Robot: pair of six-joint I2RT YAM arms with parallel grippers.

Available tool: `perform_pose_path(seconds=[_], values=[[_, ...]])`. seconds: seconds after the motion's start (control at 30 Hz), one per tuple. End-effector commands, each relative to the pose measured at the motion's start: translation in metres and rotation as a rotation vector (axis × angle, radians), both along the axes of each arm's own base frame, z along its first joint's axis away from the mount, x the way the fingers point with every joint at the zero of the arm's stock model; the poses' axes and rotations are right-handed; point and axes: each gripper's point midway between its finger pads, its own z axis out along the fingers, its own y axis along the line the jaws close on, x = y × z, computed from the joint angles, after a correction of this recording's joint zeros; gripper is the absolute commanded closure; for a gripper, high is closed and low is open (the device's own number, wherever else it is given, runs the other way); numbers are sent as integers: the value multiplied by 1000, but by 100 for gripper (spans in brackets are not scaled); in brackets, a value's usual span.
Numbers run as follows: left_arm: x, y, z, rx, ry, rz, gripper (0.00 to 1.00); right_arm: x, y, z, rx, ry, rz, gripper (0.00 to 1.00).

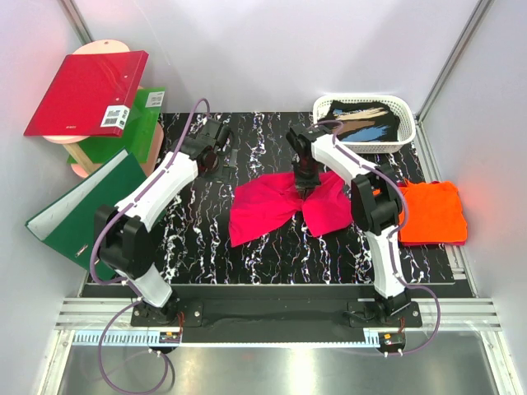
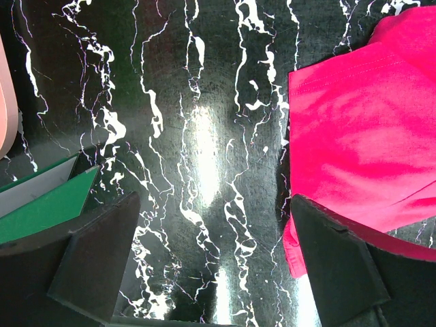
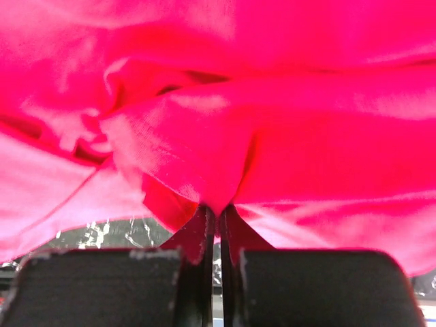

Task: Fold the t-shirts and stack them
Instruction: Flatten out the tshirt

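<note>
Magenta t-shirt (image 3: 272,136) pinched in right fingers (image 3: 95,289), shown by wrist and top views.

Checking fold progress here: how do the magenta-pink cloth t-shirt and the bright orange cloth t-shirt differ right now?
The magenta-pink cloth t-shirt lies rumpled at centre; the bright orange cloth t-shirt lies flat, a neat rectangle on the far right. The right gripper is shut on the pink one; no gripper touches the orange one. Both are plain cloth.

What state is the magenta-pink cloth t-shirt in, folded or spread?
Spread but bunched, not folded: the magenta-pink cloth t-shirt gathers at its middle, where the right claw is shut on a pinch of it.
</note>
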Motion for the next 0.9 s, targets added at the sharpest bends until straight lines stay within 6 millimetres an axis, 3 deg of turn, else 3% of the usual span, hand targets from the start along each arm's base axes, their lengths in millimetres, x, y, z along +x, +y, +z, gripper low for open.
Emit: perform_pose_path(seconds=[0.0, 0.1, 0.17, 0.5, 0.73, 0.87], values=[[7, -3, -6, -10, -4, 11, 1, 4, -2, 66, 28, -124, 27, 98], [15, -11, -17, -16, 28, 1, 1, -2, -14, 80, -14, -134, 48, 91], [18, -17, -29, -25, 62, -9, 1, -3, -24, 87, -50, -154, 55, 100], [29, -28, -60, -24, 141, -20, 1, -8, -58, 102, -197, -183, 62, 100], [42, -49, -86, -78, 198, -28, 1, -15, -119, 112, -346, -188, -13, 100], [60, -70, -85, -149, 179, -65, 1, -14, -155, 114, -397, -200, -89, 100]])
